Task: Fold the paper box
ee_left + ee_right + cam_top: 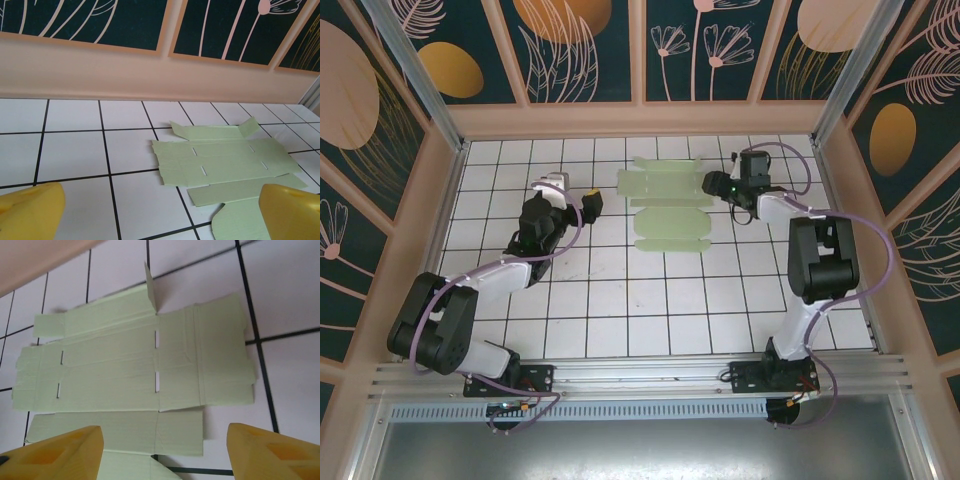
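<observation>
From the near edge, I have both arms reaching out over the tiled table (620, 320). The left pincer (590, 205) hangs just beside the sheet's left end with its yellow fingers (30, 212) spread wide and nothing between them. The right pincer (164, 440) is over the sheet's right end, jaws apart and gripping nothing.

Between them, towards the far half of the table, the paper box (665, 205) lies as an unfolded die-cut sheet, nearly flat. One small flap (150, 287) on its far edge stands up.

I judge that folding has barely begun and that I'm lining up for a first crease. The card is thin and hugs the table. So next I'd need one finger under an end panel while the other pincer pins the middle.
</observation>
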`<action>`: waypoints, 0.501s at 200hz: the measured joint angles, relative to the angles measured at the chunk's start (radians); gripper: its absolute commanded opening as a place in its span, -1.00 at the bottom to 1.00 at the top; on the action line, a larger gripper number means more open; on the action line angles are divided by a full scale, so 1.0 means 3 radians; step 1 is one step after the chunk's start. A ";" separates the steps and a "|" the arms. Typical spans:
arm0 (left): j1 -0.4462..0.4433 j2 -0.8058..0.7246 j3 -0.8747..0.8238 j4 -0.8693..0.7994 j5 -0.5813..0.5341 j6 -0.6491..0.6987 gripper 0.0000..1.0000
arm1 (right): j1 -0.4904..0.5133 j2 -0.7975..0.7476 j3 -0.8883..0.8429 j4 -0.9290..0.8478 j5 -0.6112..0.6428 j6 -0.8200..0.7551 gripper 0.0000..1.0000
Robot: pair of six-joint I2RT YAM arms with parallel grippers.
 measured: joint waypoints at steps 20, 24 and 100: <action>0.0000 0.0000 0.0000 -0.0010 0.0013 -0.0001 0.98 | -0.0051 0.0122 0.0001 -0.0014 -0.0127 0.0093 0.29; 0.0000 0.0000 0.0000 -0.0011 0.0018 -0.0001 0.98 | -0.0064 0.0139 0.0001 -0.0014 -0.0148 0.0109 0.27; 0.0000 0.0013 0.0000 -0.0014 0.0072 -0.0043 0.97 | -0.0148 0.0437 0.0004 0.0053 -0.0556 0.0287 0.08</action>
